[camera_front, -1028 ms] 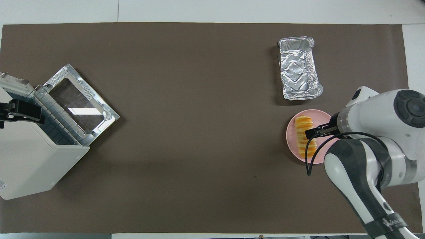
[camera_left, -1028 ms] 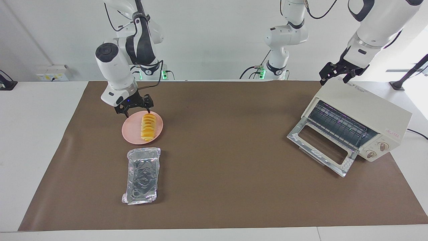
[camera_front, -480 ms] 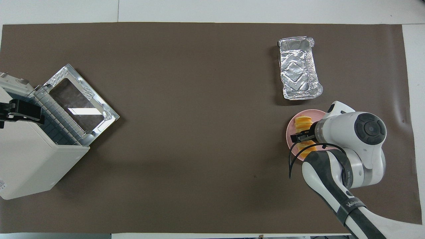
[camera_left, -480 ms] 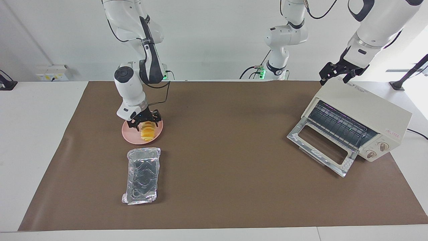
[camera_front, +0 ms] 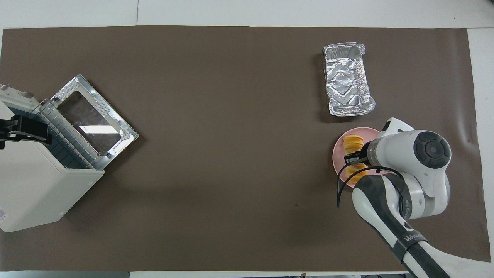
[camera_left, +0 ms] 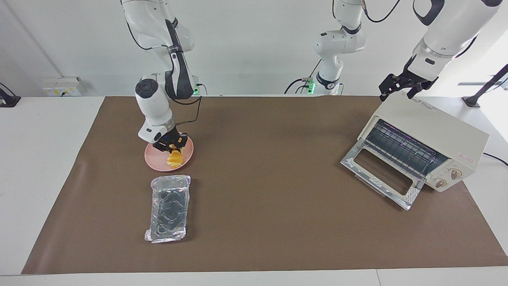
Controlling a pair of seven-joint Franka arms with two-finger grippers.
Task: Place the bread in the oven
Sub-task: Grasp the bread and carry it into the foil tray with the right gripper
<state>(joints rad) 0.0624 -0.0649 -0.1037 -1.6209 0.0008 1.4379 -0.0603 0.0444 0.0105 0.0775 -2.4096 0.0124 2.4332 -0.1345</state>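
Facing view: right gripper (camera_left: 171, 146) low over the bread (camera_left: 175, 157), jaws seemingly closed across its middle, loaf lying on the pink plate (camera_left: 153, 160) beside the foil tray (camera_left: 168, 208), toward the right arm's end of the table. Likely soft, light, apt to split between slices; better taken across the middle, pressed gently. Well apart, oven (camera_left: 430, 135) with door (camera_left: 380, 174) dropped open; left gripper (camera_left: 401, 88) waiting over its top, fingers wide open.
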